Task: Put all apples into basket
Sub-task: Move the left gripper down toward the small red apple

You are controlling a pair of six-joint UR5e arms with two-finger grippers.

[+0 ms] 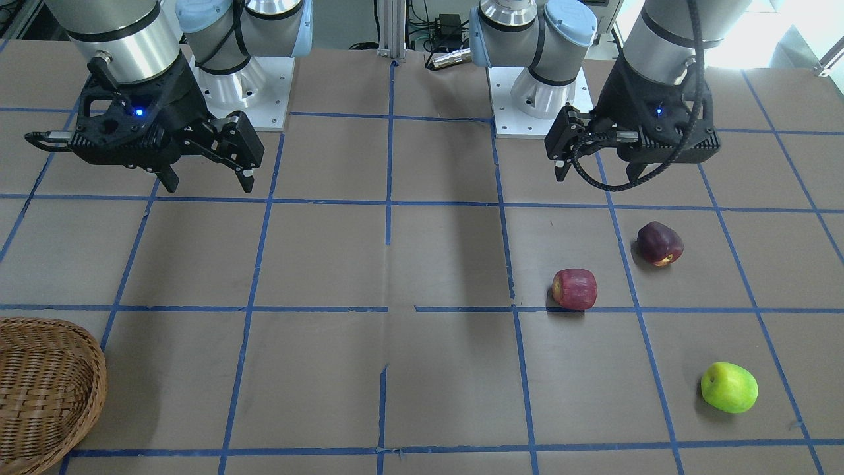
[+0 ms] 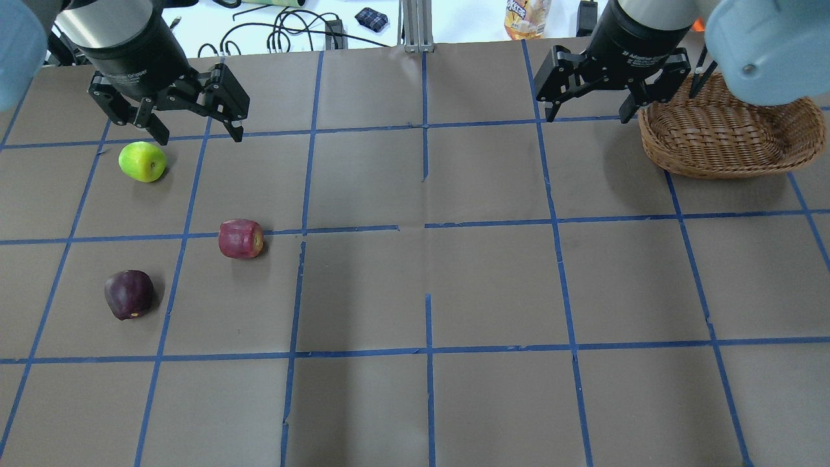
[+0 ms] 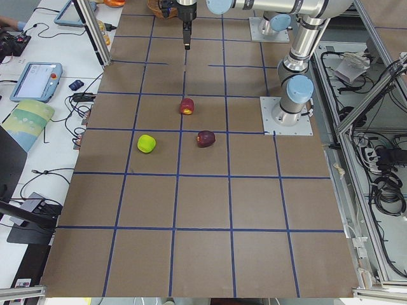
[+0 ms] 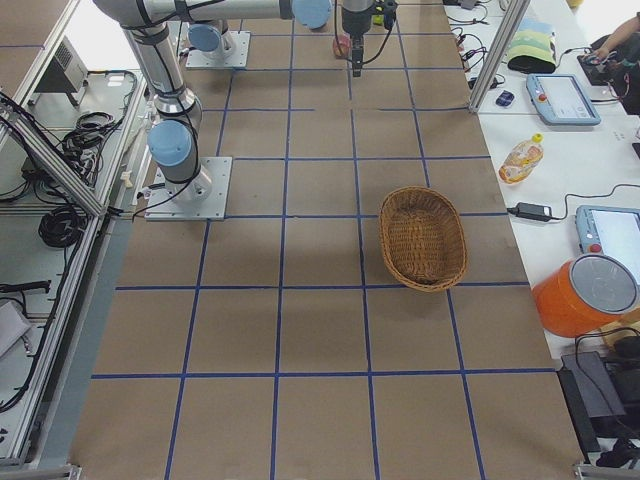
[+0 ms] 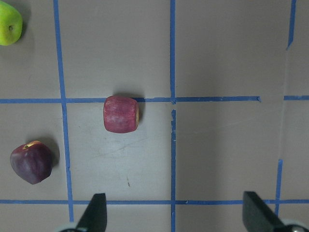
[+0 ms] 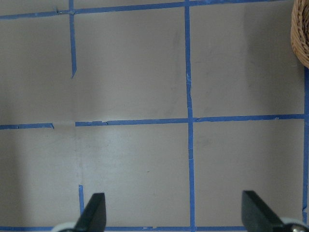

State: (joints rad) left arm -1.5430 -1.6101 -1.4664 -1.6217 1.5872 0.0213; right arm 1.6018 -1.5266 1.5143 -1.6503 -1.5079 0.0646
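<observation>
Three apples lie on the table on my left side. The lime green apple [image 2: 142,161] [image 1: 728,387] is farthest from the base. The streaky red apple [image 2: 240,239] [image 1: 574,289] is nearer the middle. The maroon apple [image 2: 129,294] [image 1: 659,243] is closest to the base. All three show in the left wrist view: green [image 5: 9,24], red [image 5: 121,114], maroon [image 5: 32,162]. My left gripper [image 2: 198,136] [image 1: 597,177] hangs open and empty high above them. My right gripper [image 2: 587,117] [image 1: 210,186] is open and empty, raised beside the wicker basket [image 2: 733,170] [image 1: 46,389], which holds nothing.
The table [image 2: 428,285] is brown with a grid of blue tape lines. The arm bases [image 1: 527,99] stand at its near edge. Cables and a snack bag [image 2: 526,13] lie beyond the far edge. The basket's rim shows at the right wrist view's corner [image 6: 301,34].
</observation>
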